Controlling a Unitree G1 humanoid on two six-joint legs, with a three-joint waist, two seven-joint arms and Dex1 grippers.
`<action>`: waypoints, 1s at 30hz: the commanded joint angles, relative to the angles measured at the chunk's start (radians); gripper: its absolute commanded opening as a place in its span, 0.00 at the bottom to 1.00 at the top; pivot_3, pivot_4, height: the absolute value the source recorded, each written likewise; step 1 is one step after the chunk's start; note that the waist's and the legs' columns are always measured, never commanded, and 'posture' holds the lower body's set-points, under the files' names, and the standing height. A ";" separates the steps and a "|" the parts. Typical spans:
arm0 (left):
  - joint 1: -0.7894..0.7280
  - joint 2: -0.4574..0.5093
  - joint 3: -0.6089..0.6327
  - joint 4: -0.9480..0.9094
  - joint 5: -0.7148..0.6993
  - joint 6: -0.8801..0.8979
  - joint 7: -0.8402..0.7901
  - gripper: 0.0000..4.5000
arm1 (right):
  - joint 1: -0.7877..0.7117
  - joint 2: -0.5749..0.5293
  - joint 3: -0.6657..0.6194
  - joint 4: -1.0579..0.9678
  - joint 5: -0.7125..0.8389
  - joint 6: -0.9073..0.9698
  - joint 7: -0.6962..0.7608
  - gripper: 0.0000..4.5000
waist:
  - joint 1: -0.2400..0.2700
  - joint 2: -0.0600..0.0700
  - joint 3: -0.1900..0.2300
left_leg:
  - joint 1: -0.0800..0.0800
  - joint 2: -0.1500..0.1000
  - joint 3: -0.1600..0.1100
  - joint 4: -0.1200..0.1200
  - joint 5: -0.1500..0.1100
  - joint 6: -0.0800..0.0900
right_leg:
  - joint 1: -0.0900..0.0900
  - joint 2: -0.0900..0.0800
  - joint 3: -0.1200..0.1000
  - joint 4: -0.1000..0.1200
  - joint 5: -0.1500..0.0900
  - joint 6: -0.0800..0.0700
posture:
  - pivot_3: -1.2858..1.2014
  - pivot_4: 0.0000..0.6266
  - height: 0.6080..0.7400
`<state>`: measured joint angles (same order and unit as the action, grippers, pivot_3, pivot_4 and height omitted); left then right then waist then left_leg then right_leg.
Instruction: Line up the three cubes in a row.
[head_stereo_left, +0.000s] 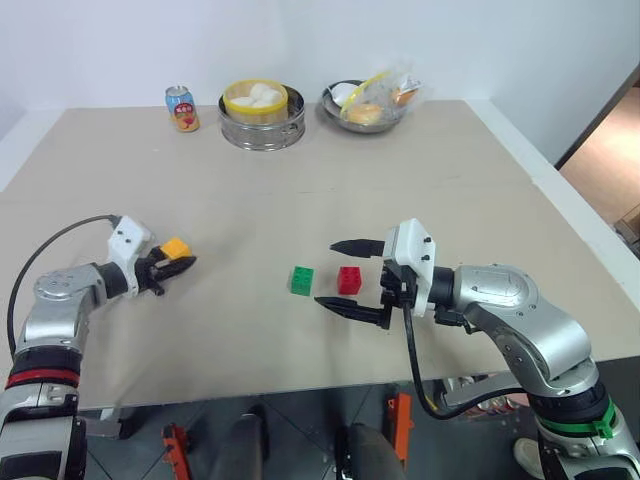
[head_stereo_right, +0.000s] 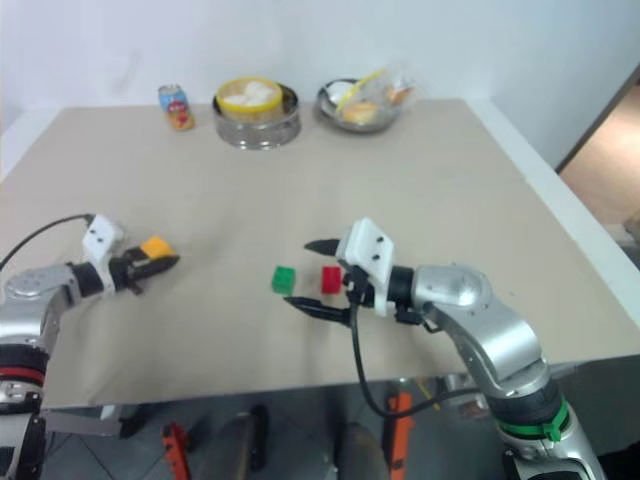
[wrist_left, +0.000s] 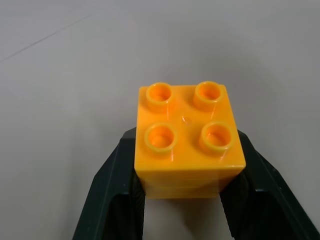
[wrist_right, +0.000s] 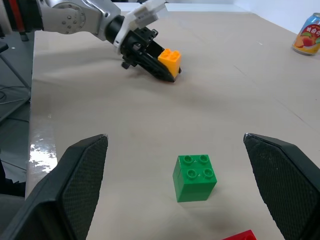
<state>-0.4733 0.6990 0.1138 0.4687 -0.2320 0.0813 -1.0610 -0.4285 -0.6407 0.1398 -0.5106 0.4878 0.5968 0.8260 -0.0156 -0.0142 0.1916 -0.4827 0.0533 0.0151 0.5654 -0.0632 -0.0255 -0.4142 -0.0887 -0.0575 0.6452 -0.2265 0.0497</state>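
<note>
**Left gripper clamped on the yellow-orange cube, two cubes waiting by the open right gripper**

We saw a wide beige table (head_stereo_left: 300, 180) carrying everything, bordered by a pale rim. Our right arm reached in from the table's near right corner, and its right gripper (head_stereo_left: 350, 277) pointed toward our left with its two black fingers spread wide apart, holding nothing. Our left arm came in over the near left edge, and the left gripper (head_stereo_left: 172, 262) had its fingers pressed against the two sides of the yellow-orange cube (wrist_left: 187, 137), studs facing up, low over the table; whether the cube rested on the surface or was lifted just clear of it we could not tell.

Along the far edge, near its middle, stood a round metal steamer (head_stereo_left: 262, 118) with pale buns inside a yellow ring. Just beside it toward the right sat a metal bowl (head_stereo_left: 366, 106) of wrapped food, and toward the left a small drink can (head_stereo_left: 181, 108).

The green cube (head_stereo_left: 301, 280) and the red cube (head_stereo_left: 350, 280) sat side by side near the near edge, around its middle, close but not touching. The red one lay between the right gripper's open fingers, touching neither; the green one sat just beyond the fingertips. The yellow-orange cube was well apart from both, toward the left edge.
</note>
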 joint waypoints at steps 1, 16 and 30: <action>0.007 0.015 -0.073 -0.152 -0.015 -0.018 -0.121 0.30 | -0.008 -0.007 -0.039 -0.035 0.016 -0.006 0.000 1.00 | 0.002 0.000 0.000 | 0.000 0.000 0.000 0.000 0.000 0.000 | 0.000 0.000 0.000 0.000 0.000 0.000 | 0.52 0.24 1.00; -0.181 -0.078 -0.243 0.046 0.033 -0.127 -0.338 0.30 | 0.008 -0.005 -0.054 -0.069 0.038 0.028 -0.026 1.00 | 0.002 0.000 0.000 | 0.000 0.001 0.002 0.001 0.000 0.001 | 0.003 0.001 0.000 0.000 0.001 0.000 | 0.52 0.24 1.00; -0.290 -0.145 -0.263 0.243 0.077 -0.251 -0.414 0.30 | 0.037 -0.024 -0.071 -0.098 0.038 0.049 -0.045 1.00 | 0.003 0.000 0.000 | 0.000 0.001 0.002 0.002 0.000 0.001 | 0.004 0.001 -0.001 0.000 0.001 0.001 | 0.52 0.24 1.00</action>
<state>-0.7331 0.5554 -0.1545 0.7063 -0.1554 -0.1538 -1.4647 -0.3918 -0.6565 0.1053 -0.5649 0.5094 0.6482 0.7845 -0.0128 -0.0144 0.1917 -0.4826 0.0548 0.0172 0.5676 -0.0630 -0.0241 -0.4099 -0.0875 -0.0585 0.6456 -0.2256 0.0502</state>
